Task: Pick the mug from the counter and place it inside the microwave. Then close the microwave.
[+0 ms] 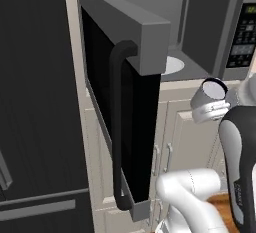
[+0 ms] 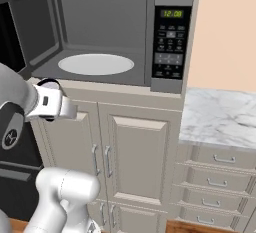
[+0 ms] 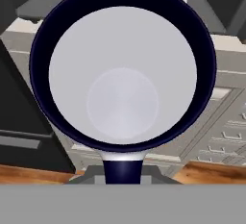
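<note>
My gripper [image 1: 212,106] is shut on the mug [image 1: 213,90], a silver-grey mug with a dark rim, held tilted in the air. It hangs just in front of and slightly below the microwave [image 2: 107,32], near the middle of its opening. The microwave door [image 1: 122,102] stands wide open to the left, showing the white turntable [image 2: 95,64]. In the hand view the mug's pale inside [image 3: 122,74] faces me, with its dark blue handle [image 3: 122,170] at the bottom; my fingers are closed around it. The marble counter [image 2: 220,114] lies to the right.
The open door's black bar handle [image 1: 117,127] juts toward me on the left. A tall black fridge [image 1: 35,107] stands to the left of it. Beige cabinet doors [image 2: 135,157] sit under the microwave, and drawers [image 2: 215,169] under the counter. The button panel [image 2: 171,42] shows a green clock.
</note>
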Controlling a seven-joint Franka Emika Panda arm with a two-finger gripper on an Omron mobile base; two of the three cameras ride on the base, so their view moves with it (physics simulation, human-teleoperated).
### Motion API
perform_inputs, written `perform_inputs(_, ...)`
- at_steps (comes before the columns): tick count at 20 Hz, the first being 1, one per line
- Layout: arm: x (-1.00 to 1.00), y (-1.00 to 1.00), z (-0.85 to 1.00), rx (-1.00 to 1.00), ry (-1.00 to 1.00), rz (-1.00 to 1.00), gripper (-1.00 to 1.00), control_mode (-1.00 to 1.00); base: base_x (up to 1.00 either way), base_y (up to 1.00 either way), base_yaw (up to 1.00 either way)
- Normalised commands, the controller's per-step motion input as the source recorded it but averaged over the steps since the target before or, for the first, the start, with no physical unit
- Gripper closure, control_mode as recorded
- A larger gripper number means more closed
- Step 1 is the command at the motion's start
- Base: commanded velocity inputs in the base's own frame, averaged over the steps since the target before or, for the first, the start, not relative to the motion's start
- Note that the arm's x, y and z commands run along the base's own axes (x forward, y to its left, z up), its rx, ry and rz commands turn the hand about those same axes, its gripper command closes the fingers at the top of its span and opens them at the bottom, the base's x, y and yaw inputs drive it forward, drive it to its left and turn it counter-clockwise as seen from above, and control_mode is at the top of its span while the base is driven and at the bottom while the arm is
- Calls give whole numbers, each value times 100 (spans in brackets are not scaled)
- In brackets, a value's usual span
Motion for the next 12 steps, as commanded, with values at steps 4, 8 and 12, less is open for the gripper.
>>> perform_inputs(4,48,16,59,3,-5,-5,100,-100,0,0,0)
perform_inputs(8,90,26,28,2,-1,-10,100,-100,0,0,0)
perform_inputs(12,52,0,9,4,-5,-9,100,-100,0,0,0)
